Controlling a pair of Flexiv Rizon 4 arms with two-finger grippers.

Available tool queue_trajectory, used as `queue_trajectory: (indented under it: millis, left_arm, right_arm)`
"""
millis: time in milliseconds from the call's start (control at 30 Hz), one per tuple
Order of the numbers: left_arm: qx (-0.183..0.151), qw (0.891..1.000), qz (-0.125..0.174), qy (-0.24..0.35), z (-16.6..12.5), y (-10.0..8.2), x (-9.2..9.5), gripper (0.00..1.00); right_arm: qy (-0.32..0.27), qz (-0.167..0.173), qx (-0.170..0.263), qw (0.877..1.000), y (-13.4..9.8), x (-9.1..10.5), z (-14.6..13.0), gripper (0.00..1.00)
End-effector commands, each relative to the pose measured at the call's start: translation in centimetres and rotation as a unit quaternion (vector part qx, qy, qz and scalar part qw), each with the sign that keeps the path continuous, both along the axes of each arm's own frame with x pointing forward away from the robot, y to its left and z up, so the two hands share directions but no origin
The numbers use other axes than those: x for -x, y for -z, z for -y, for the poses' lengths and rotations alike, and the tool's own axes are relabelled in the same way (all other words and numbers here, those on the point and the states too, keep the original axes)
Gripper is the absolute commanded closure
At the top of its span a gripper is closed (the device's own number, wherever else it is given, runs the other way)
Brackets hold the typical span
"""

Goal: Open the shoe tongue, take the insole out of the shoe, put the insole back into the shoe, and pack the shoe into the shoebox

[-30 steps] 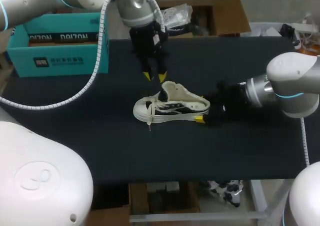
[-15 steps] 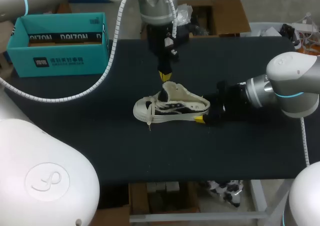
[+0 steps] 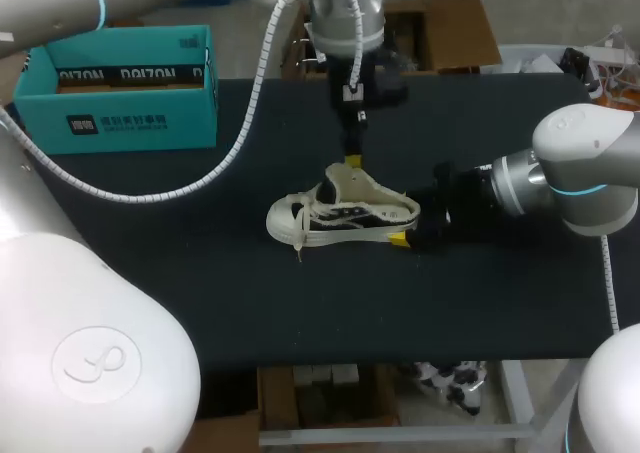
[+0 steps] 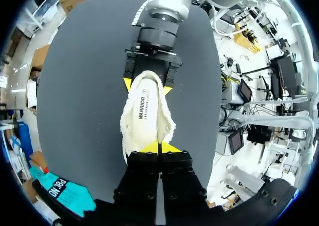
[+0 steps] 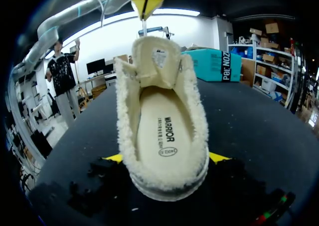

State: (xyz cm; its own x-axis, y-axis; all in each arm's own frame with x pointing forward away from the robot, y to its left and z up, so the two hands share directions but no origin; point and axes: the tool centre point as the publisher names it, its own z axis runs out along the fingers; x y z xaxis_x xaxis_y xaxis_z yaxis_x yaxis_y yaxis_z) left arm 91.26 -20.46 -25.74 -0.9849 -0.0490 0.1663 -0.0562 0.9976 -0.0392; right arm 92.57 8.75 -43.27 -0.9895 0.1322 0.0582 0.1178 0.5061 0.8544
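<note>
Clamping the shoe [image 3: 340, 216] by its heel, right gripper [image 5: 167, 158] fingers on both sides, left gripper [image 3: 351, 160] just over the upright tongue [image 5: 155, 56], tips pressed together, insole [image 5: 162, 131] inside.

Even overhead light, faint shadows on table [image 3: 450, 303]; backlit glare, rt wrist view.

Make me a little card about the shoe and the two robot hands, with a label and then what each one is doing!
shoe: white and black sneaker, in the middle of the table
insole: inside the shoe
tongue: standing up, shoe mouth open
left gripper: fingers shut together, just above the tongue; cannot tell if it touches
right gripper: holding the heel, one finger on each side
shoebox: teal, at the table's far left, apart from the shoe
</note>
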Motion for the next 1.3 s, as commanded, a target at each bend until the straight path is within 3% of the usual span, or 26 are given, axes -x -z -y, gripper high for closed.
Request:
queue_trajectory:
  millis: [33,333,633,867,1067,1133,1300]
  left_arm:
    - [0.014,0.993,-0.013,0.116,1.4,3.1,-0.9,1.00]
    - [0.020,0.992,-0.036,0.117,1.1,8.0,-1.0,1.00]
    - [0.020,0.994,-0.036,0.103,0.3,11.0,1.5,1.00]
    - [0.015,0.995,-0.035,0.092,-0.4,12.1,2.7,1.00]
    - [0.012,0.996,-0.040,0.083,-0.7,12.9,2.7,1.00]
    - [0.014,0.996,-0.039,0.080,-0.8,13.0,2.7,0.89]
    - [0.013,0.997,-0.025,0.066,-0.8,13.6,2.8,0.80]
  right_arm:
    - [0.000,0.001,-0.002,1.000,1.0,-0.2,-0.2,1.00]
    - [0.000,0.001,-0.002,1.000,1.0,-0.2,-0.2,1.00]
    - [0.000,0.001,-0.002,1.000,1.0,-0.2,-0.2,1.00]
    - [0.000,0.001,-0.002,1.000,1.0,-0.2,-0.2,1.00]
    - [0.000,0.001,-0.002,1.000,1.0,-0.2,-0.2,1.00]
    - [0.000,0.001,-0.002,1.000,1.0,-0.2,-0.2,1.00]
    - [0.000,0.001,-0.002,1.000,1.0,-0.2,-0.2,1.00]
